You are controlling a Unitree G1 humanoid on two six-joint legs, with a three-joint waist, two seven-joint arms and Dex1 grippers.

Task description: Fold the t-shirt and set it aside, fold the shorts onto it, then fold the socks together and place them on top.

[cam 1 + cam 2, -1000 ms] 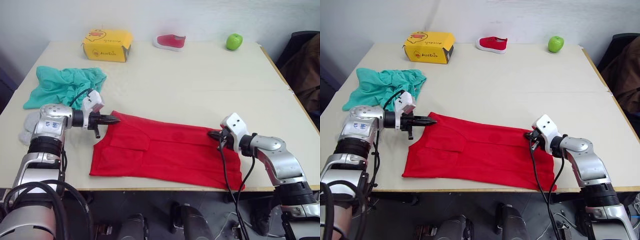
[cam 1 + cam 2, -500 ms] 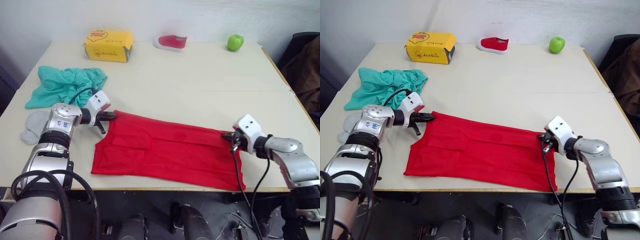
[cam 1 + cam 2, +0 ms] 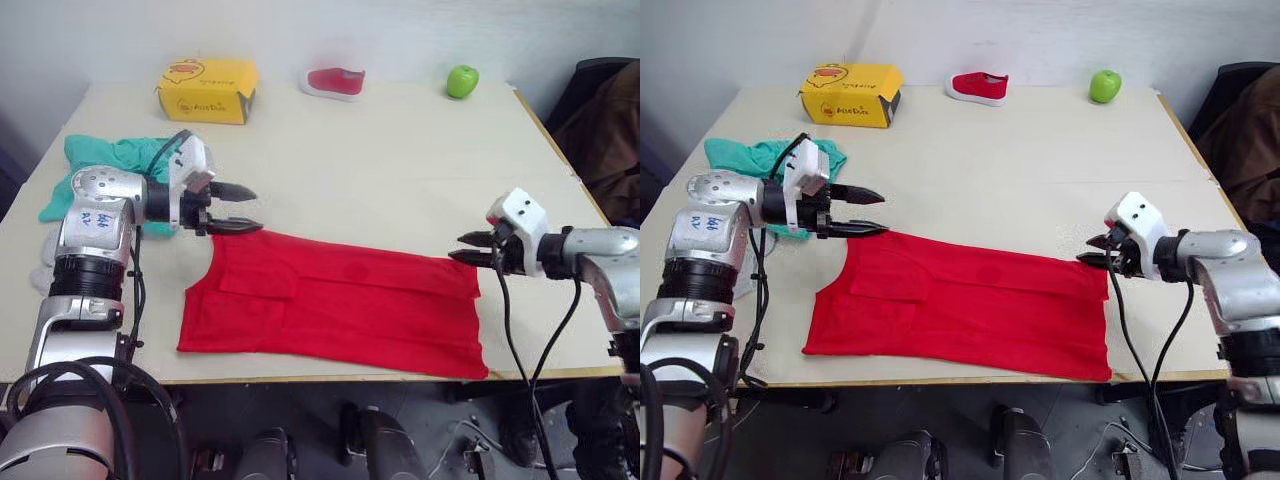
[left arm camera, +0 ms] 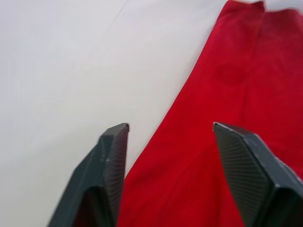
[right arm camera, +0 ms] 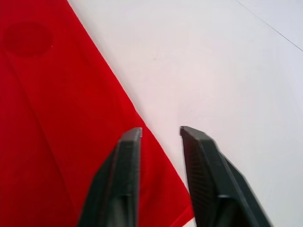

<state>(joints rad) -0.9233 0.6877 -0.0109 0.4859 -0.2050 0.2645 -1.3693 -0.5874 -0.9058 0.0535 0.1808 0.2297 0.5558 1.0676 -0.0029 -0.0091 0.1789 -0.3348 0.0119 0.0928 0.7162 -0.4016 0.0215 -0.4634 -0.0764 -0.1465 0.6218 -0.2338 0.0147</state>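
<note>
We judged the task barely begun. The t-shirt (image 3: pixel 335 305) lay flat along the near edge of the table (image 3: pixel 400 170) as a long red strip, seemingly folded lengthwise once, with more folds needed and not yet set aside. Our left gripper (image 3: pixel 240 208) hung just above its far left corner with its fingers spread wide and holding nothing. Our right gripper (image 3: pixel 466 249) sat at the far right corner, its fingers a narrow gap apart and also empty. The shorts (image 3: pixel 110 165) lay bunched and unfolded at the table's left side, partly hidden behind our left arm. We could make out only a pale patch at the left edge that may have been the socks (image 3: pixel 45 262); the arm covered most of it. Whether the shirt's sleeves were tucked under we could not tell
</note>
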